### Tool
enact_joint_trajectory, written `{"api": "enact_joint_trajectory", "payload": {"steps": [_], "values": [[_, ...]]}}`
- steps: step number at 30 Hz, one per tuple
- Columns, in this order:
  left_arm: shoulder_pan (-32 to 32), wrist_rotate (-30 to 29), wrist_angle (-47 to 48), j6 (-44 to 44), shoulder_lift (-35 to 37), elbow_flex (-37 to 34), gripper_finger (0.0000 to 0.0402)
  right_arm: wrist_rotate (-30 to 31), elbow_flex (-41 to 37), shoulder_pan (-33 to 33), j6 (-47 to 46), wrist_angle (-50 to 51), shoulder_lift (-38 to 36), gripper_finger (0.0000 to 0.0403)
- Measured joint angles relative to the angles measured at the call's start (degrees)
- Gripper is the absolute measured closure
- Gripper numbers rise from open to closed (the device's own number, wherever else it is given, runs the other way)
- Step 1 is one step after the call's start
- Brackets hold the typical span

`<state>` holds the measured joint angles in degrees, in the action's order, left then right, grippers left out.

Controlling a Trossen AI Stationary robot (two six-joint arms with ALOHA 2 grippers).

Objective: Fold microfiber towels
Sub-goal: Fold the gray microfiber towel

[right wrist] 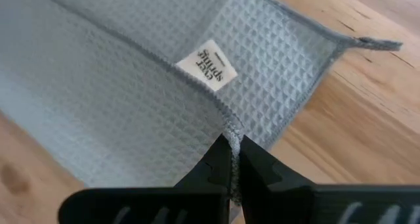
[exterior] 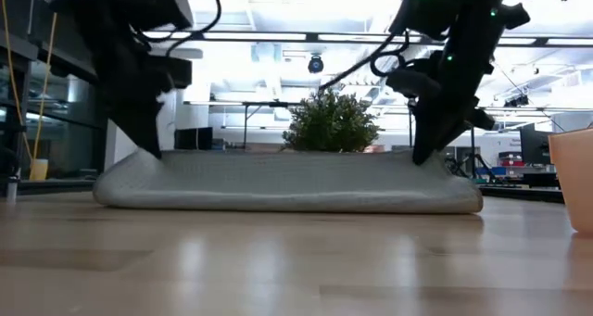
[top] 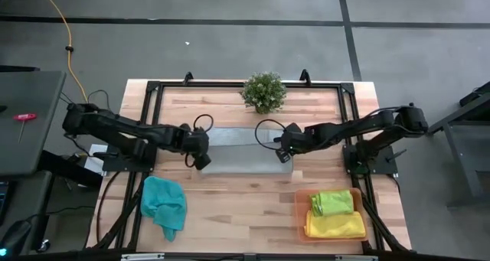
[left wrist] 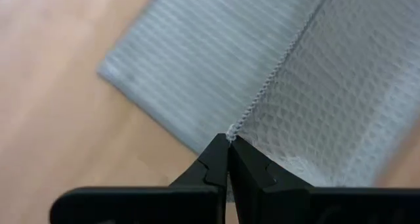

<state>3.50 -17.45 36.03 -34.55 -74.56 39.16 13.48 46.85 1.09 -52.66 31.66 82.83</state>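
A light grey waffle-weave towel [top: 243, 150] lies mid-table, doubled over on itself, its lower layer flat on the wood [exterior: 287, 188]. My left gripper [top: 203, 160] is shut on its left end and my right gripper [top: 285, 155] on its right end; both slant steeply down. A white label [right wrist: 210, 66] shows on the towel near the right gripper. A crumpled teal towel [top: 163, 205] lies near the front left. A lime green towel [top: 331, 202] and a yellow one [top: 334, 226] lie in the orange tray [top: 300, 215]. My left gripper pinches the grey towel's stitched hem [left wrist: 231, 131] between its two fingers, at the upper layer's left end. The fingers come from above, slanting down. That corner stands slightly raised, while the lower layer [left wrist: 190, 73] lies on the table. My right gripper pinches the stitched hem [right wrist: 230, 127] of the upper layer at the towel's right end, between its two fingers. It comes from above, slanting down. The cloth by the fingers curves up a little; the rest [right wrist: 98, 112] lies on the table.
A small potted plant [top: 264, 91] stands at the far edge, just behind the grey towel. The orange tray occupies the front right corner. Bare wood lies between the teal towel and the tray [top: 237, 207].
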Motion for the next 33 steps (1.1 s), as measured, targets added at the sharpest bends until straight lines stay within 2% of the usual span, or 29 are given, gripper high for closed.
{"api": "enact_joint_trajectory", "payload": {"steps": [6,15,33], "values": [[5.94,-4.3,-2.72,5.77,-0.71,0.02,0.0402,0.0,0.0,-0.74,-1.55,-0.03,0.49,0.0403],[12.71,-5.51,-4.15,15.28,-1.42,0.02,0.0402,3.49,0.0,-0.75,-4.45,-0.07,0.96,0.0403],[13.84,-7.45,-6.06,22.79,-7.63,0.04,0.0397,8.85,0.0,-0.74,-6.98,-0.01,0.96,0.0403]]}}
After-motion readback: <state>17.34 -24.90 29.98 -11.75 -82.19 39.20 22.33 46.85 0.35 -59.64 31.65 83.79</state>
